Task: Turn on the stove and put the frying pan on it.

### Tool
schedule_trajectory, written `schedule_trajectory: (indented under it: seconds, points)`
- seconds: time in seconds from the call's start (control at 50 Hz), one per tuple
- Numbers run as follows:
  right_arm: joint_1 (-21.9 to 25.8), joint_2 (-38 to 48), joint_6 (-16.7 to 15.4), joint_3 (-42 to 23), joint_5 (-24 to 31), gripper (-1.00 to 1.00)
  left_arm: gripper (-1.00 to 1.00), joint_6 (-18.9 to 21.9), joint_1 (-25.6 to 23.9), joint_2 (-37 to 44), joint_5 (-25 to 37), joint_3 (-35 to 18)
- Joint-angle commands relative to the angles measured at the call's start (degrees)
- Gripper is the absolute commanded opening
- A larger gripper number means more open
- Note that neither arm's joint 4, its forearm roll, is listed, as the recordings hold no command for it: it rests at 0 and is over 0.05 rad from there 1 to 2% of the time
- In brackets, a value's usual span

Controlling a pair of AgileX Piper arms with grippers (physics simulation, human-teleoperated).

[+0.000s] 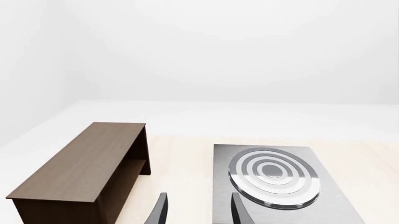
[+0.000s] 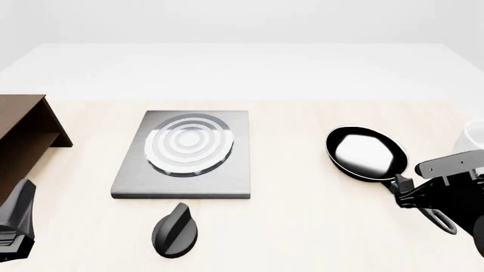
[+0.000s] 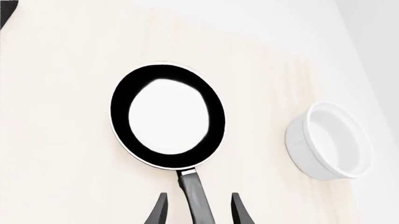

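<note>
The stove (image 2: 181,152) is a flat grey slab with silver burner rings (image 2: 187,144), left of the table's middle. Its black ridged knob (image 2: 175,231) lies apart, just in front of the slab. The stove also shows in the left wrist view (image 1: 274,186). The frying pan (image 2: 366,153) sits on the table to the right, its handle (image 2: 423,204) pointing toward me. My right gripper (image 3: 198,212) is open, its fingers either side of the pan handle (image 3: 194,193) with gaps showing. My left gripper (image 1: 198,214) is open and empty, low at the front left (image 2: 22,198).
A brown wooden box (image 2: 22,136) stands at the left edge, beside the stove, and also shows in the left wrist view (image 1: 81,168). A white bowl (image 3: 327,140) sits close to the pan's right side, at the front view's right edge (image 2: 472,139).
</note>
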Motion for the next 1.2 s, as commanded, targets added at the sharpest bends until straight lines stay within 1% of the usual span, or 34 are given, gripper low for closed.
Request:
schedule_trajectory:
  seconds: [0.02, 0.12, 0.16, 0.18, 0.22, 0.3, 0.46, 0.58, 0.62, 0.64, 0.74, 0.92, 0.94, 1.14, 1.2]
  points:
    - [-0.53, 6.34, -0.64, 3.55, -7.21, 1.00, 1.00, 0.05, -0.05, 0.00, -0.04, -0.06]
    - [-1.44, 10.05, -0.98, 3.98, -10.59, 1.00, 1.00, -0.24, -0.28, 0.00, -0.13, -0.09]
    - [-2.17, 12.86, -1.43, 4.06, -13.03, 1.00, 1.00, -0.46, -0.38, 0.00, -0.08, -0.32]
    - [-3.51, 14.00, -3.01, 4.35, -15.06, 1.00, 1.00, -0.47, -0.41, 0.00, -0.11, -0.37]
    - [-3.62, 15.81, -2.36, 4.01, -15.90, 1.00, 1.00, -0.59, -0.45, 0.00, -0.13, -0.51]
    - [-4.43, 18.36, -2.99, 4.27, -18.31, 1.00, 1.00, -0.56, -0.27, 0.00, -0.17, -0.54]
    - [-4.92, 19.21, -3.07, 3.96, -18.45, 1.00, 1.00, -0.83, -0.67, -0.01, -0.31, -0.91]
    - [-4.73, 22.48, -3.25, 4.39, -21.46, 1.00, 1.00, -0.86, -0.57, -0.01, -0.33, -0.91]
    - [-4.67, 23.43, -3.38, 4.45, -22.22, 1.00, 1.00, -0.17, -0.23, 0.00, -0.25, -0.71]
    - [-4.44, 23.99, -3.42, 4.39, -22.47, 1.00, 1.00, -0.57, -0.33, 0.00, -0.30, -0.67]
    - [-3.96, 23.64, -3.35, 3.79, -21.44, 1.00, 1.00, -0.70, -0.24, 0.00, -0.14, -0.81]
    - [-4.16, 25.82, -3.70, 3.55, -22.93, 1.00, 1.00, -1.10, -0.22, 0.00, -0.19, -0.63]
    - [-3.62, 26.72, -3.30, 5.51, -26.52, -1.00, 1.00, -1.39, -0.23, 0.00, 0.11, -0.85]
    - [-2.93, 27.42, -2.90, 5.80, -27.35, -1.00, 1.00, -1.55, -0.19, 0.00, 0.20, -0.85]
    - [-2.60, 26.29, -2.62, 5.52, -26.07, -1.00, 1.00, -1.47, -0.24, 0.00, 0.20, -0.85]
